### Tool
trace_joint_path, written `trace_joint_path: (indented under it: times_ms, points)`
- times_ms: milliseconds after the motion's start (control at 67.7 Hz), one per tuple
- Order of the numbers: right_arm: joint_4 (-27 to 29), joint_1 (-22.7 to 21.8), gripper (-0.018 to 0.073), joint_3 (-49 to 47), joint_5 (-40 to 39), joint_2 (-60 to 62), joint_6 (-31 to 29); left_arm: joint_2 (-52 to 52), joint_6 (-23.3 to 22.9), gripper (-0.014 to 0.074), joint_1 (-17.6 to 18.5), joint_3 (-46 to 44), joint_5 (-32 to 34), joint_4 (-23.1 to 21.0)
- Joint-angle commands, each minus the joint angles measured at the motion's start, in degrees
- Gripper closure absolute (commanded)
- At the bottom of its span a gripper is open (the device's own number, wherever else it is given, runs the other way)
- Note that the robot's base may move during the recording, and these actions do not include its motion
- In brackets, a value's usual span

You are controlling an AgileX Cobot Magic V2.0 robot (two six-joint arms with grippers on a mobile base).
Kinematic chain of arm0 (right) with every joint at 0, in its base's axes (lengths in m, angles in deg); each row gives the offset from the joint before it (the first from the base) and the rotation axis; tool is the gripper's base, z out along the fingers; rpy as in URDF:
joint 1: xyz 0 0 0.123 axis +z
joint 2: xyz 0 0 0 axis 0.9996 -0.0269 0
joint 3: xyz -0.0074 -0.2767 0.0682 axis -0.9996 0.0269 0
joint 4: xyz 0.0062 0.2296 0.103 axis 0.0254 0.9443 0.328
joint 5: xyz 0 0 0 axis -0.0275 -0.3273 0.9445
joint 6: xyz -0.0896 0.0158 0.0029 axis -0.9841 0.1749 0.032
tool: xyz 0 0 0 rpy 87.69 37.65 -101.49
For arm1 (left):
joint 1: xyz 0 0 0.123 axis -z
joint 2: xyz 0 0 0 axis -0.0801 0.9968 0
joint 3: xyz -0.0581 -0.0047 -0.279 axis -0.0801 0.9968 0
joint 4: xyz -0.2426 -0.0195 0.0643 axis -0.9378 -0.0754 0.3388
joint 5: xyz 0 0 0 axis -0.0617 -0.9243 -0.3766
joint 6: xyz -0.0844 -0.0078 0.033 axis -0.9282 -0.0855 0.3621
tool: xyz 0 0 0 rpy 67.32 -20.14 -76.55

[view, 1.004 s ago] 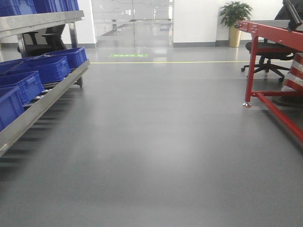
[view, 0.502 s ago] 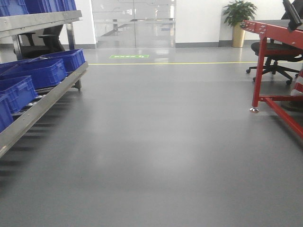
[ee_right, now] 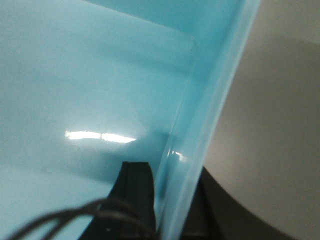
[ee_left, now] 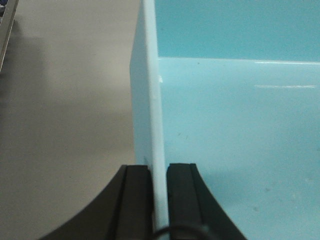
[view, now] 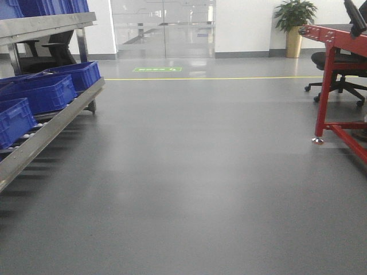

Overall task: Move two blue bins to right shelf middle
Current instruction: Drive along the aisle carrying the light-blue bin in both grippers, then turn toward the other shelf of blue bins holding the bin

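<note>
— Where is the left gripper [ee_left: 159,170]?

— Clamped on the blue bin [ee_left: 240,130]; its two black fingers [ee_left: 135,200] pinch the bin's side wall [ee_left: 152,90], which stands upright between them. The bin's inside lies right of that wall, and the grey floor [ee_left: 65,100] lies left of it.

— And the right gripper [ee_right: 172,192]?

— Closed on a bin wall too; here the slanting wall [ee_right: 207,110] runs between one black finger [ee_right: 137,190] inside the bin and a darker one outside; floor shows beyond the wall. I cannot tell whether both grippers hold the same bin.

— What does the front view show?

— A steel rack [view: 54,120] carrying other bins [view: 46,91] on its lower level, all blue, side by side.
</note>
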Motion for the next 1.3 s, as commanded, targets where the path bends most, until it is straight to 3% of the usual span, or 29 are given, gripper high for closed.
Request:
trace_joint_path:
  times_ms: [0,1285]
  points:
    - [3.6,0.4,0.0713,-0.5,-2.5,0.4,-1.8,-0.5,0.0,0.0707,0.9,-0.8,3.9,-4.8]
    - [3.6,0.4,0.0713,-0.5,-2.6,-0.8,-1.8,-0.4,0.0,0.0707,0.9,-0.8,4.1,-4.8]
